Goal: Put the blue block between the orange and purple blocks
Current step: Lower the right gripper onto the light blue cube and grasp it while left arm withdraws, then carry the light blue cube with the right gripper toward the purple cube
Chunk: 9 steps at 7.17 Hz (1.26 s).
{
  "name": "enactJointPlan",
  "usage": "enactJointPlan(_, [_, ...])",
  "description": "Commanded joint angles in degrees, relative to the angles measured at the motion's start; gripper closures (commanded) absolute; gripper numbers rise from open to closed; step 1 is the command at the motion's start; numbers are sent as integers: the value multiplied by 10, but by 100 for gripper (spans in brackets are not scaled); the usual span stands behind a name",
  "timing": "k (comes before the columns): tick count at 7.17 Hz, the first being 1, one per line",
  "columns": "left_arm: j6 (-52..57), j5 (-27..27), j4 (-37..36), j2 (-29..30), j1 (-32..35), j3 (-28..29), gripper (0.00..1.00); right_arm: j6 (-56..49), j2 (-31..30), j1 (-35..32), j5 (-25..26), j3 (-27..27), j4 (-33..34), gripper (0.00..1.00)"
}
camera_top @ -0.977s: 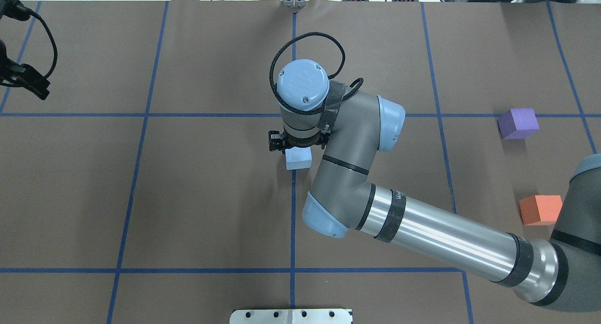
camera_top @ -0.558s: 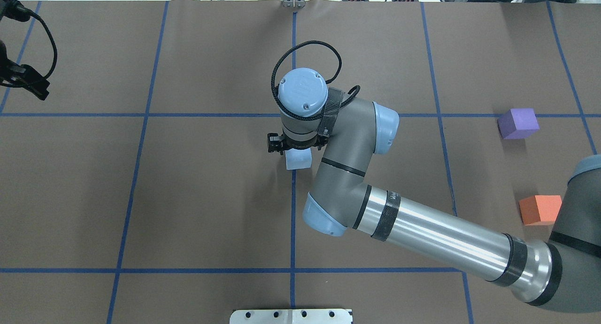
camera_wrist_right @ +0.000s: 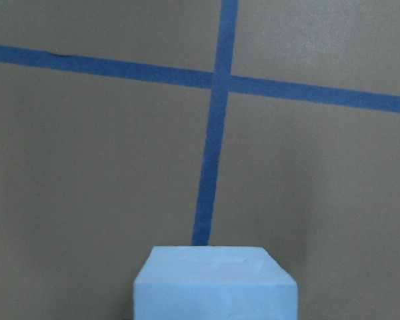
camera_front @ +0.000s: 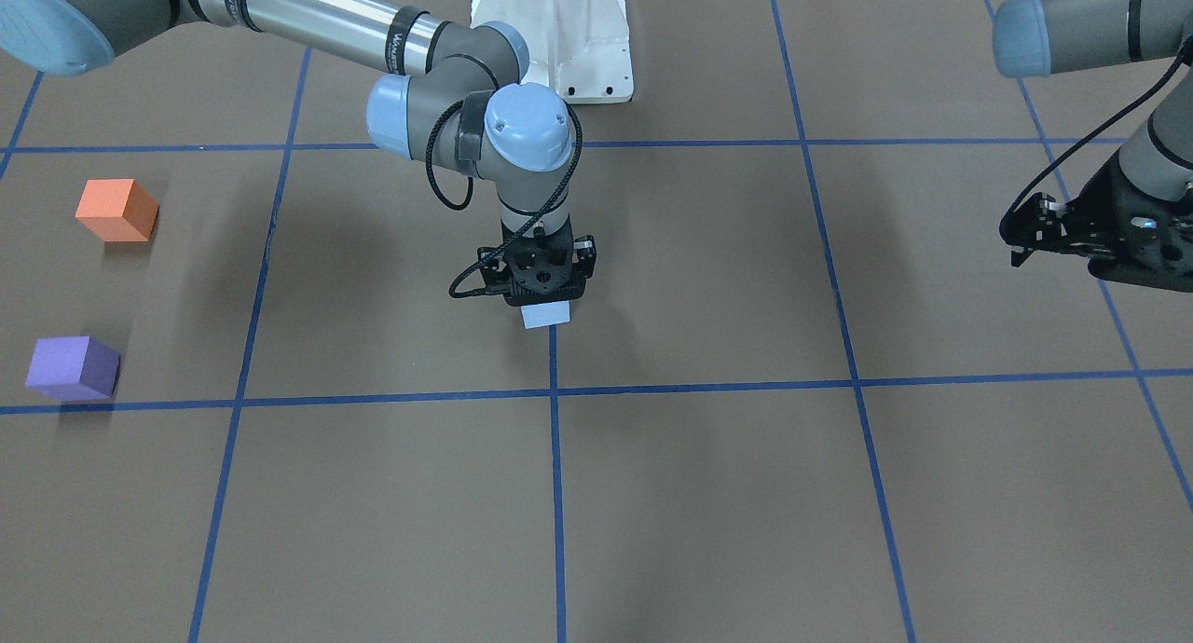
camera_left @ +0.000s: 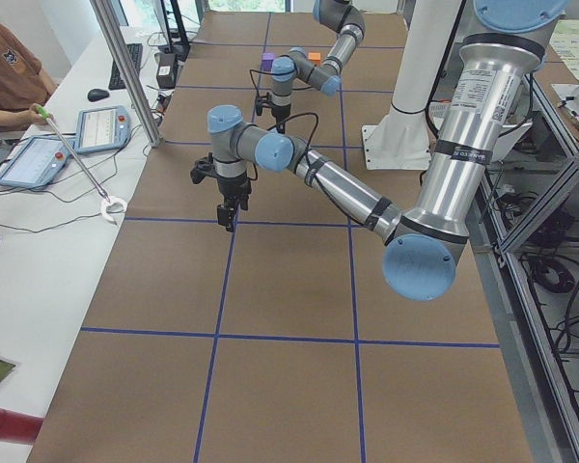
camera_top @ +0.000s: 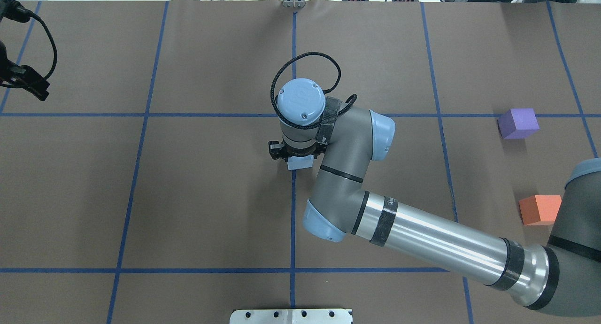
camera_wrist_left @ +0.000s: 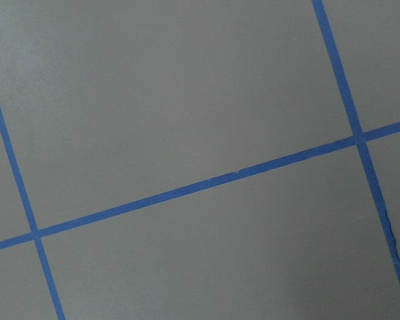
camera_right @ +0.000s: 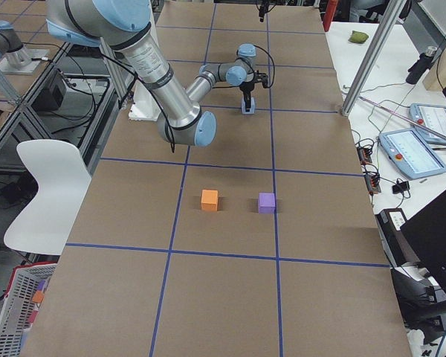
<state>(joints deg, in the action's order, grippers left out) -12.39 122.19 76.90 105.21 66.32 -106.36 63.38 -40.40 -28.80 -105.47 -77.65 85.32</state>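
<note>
Brown paper-covered table (camera_top: 211, 197), ruled into squares with blue tape lines (camera_top: 202, 115). Right gripper (camera_front: 544, 296) pointing straight down at mid-table, blue block (camera_front: 545, 315) directly beneath it, over a tape line; fingers hidden by the gripper body, so spread or clamped not determinable. Orange block (camera_front: 114, 210) and purple block (camera_front: 71, 368) well away on that gripper's right, apart from each other, purple farther from the robot's base. Left gripper (camera_front: 1021, 238) raised far off on the opposite side, above the tape grid; finger state likewise indiscernible.
</note>
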Motion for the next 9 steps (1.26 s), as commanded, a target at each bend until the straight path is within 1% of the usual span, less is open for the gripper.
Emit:
enactJointPlan(1, [-1, 1, -1, 0, 0, 0, 0, 3, 3, 0, -4, -7, -1, 100])
enactJointPlan(2, [-1, 1, -1, 0, -1, 0, 0, 6, 3, -10, -10, -30, 8, 100])
enactJointPlan(3, [-1, 2, -1, 0, 0, 0, 0, 6, -12, -25, -16, -86, 68, 100])
enactJointPlan(4, [0, 2, 0, -1, 0, 0, 0, -1, -53, -48, -17, -193, 151, 100])
enactJointPlan(5, [17, 4, 0, -8, 4, -3, 0, -6, -131, -79, -20, -298, 172, 100])
enactJointPlan(6, [24, 4, 4, -16, 6, -6, 0, -41, -197, -128, -54, -359, 173, 100])
enactJointPlan(7, [24, 4, 4, -18, 7, -9, 0, -88, -231, -185, -108, -368, 172, 100])
enactJointPlan(8, [24, 4, 4, -19, 7, -10, 0, -125, -281, -241, -152, -377, 165, 100])
enactJointPlan(9, [24, 4, 4, -18, 7, -11, 0, -202, -342, -289, -175, -389, 164, 100])
